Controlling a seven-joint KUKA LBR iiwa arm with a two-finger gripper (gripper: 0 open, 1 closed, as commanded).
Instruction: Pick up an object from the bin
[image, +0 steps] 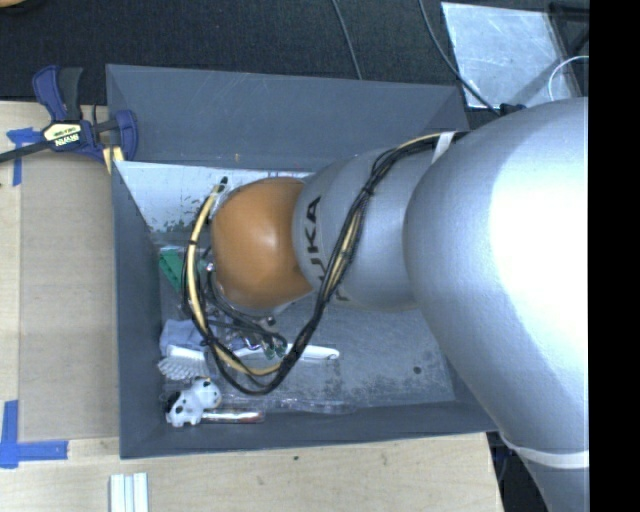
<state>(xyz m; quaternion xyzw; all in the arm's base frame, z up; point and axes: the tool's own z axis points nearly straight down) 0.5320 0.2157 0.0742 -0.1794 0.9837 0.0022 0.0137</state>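
silver arm (480, 280) reaches into the bin (135, 300), its gripper (242, 338) low over the near-left heap (185, 365) by a small white piece (190, 403); spread or pressed together, you cannot tell – rise straight, check what comes up

Silver arm (480, 230), orange wrist cover (255, 245) (yellow, black cables (203, 235)).

The arm (420, 230) blocks the bin (133, 330) centre, a heap (195, 385) crowds its lower-left corner, and the right floor (400, 372) lies open.
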